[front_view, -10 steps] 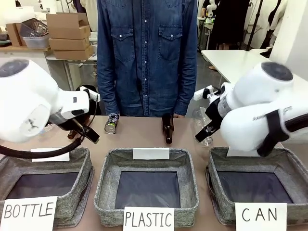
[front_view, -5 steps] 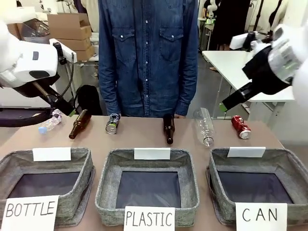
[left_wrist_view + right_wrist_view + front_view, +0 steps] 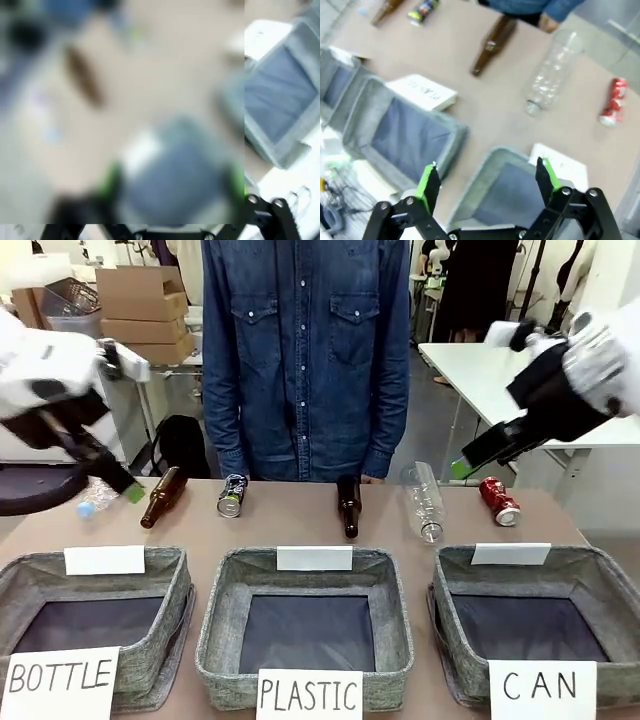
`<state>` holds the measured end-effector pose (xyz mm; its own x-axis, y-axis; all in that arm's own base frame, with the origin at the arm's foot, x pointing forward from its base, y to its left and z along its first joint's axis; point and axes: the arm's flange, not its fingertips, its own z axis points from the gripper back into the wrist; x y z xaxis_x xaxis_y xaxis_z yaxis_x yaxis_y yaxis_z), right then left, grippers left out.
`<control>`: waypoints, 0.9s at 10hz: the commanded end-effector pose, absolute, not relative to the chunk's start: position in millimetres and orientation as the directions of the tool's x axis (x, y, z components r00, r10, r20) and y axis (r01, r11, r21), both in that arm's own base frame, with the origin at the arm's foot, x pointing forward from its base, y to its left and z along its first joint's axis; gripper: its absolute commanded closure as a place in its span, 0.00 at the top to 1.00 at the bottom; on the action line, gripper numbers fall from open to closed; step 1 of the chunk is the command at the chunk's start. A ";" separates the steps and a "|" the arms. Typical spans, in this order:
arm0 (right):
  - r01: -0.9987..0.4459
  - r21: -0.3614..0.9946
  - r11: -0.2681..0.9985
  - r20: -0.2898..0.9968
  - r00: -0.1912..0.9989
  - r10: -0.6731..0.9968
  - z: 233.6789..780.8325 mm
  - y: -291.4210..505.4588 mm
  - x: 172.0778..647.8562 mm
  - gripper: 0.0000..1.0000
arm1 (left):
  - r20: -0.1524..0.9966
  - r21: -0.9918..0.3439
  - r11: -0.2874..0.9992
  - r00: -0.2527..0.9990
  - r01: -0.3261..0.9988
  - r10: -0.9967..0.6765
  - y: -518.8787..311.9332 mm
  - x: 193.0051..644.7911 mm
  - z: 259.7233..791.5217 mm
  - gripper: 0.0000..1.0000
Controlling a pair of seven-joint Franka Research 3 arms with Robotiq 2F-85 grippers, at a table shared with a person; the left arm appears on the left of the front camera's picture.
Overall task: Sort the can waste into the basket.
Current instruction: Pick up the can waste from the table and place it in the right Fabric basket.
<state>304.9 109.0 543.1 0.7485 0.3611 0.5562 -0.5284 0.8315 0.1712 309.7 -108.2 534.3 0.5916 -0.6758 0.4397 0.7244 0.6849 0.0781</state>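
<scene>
Tabletop [image 3: 290, 525] with red can [image 3: 498, 501], cardboard boxes [image 3: 145, 310] behind

Front camera faces across table [image 3: 290, 523] — wrist cameras overlook it.

Left brown bottle [image 3: 162, 497], centre brown bottle [image 3: 348, 506], clear plastic bottle [image 3: 424, 502]; PLASTIC basket [image 3: 215, 640], BOTTLE basket [image 3: 165, 640]

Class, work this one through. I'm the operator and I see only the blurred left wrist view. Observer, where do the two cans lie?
Observer: The red can lies far right, just behind the CAN basket.
Operator: And the other one?
Observer: The dark can lies left of centre, beside a brown bottle.
Operator: Is the right gripper carrying anything?
Observer: No. The right gripper is open and empty, up in the air.
</scene>
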 end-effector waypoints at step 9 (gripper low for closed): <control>-0.204 0.935 0.290 0.314 0.858 -0.406 556.4 -63.0 267.6 1.00 | 0.725 -0.688 0.152 0.665 0.710 0.178 74.7 304.1 540.5 1.00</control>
